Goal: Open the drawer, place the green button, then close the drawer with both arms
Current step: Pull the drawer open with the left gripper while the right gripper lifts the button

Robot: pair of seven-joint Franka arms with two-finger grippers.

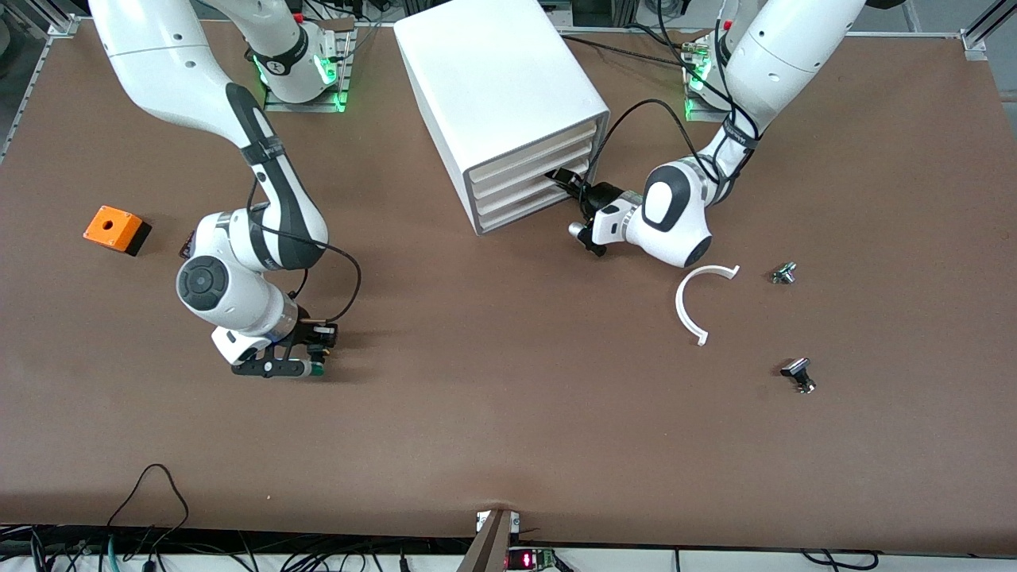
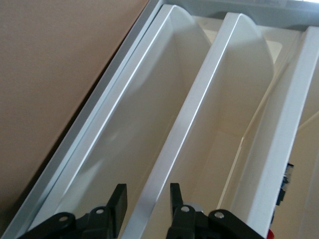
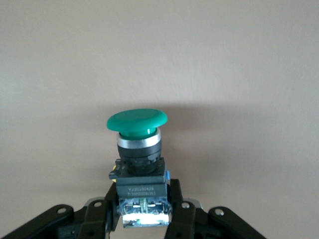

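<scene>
Button is clamped in my right fingers low over the table at 8 o'clock from the cabinet, left fingers are closing on the drawer lip; thin hold could slip when pulling.

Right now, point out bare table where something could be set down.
Free: the wide brown stretch between the right gripper holding the button and the white curved strip, nearer the camera than the cabinet. Crowded: the drawer fronts, where the left gripper sits.
</scene>
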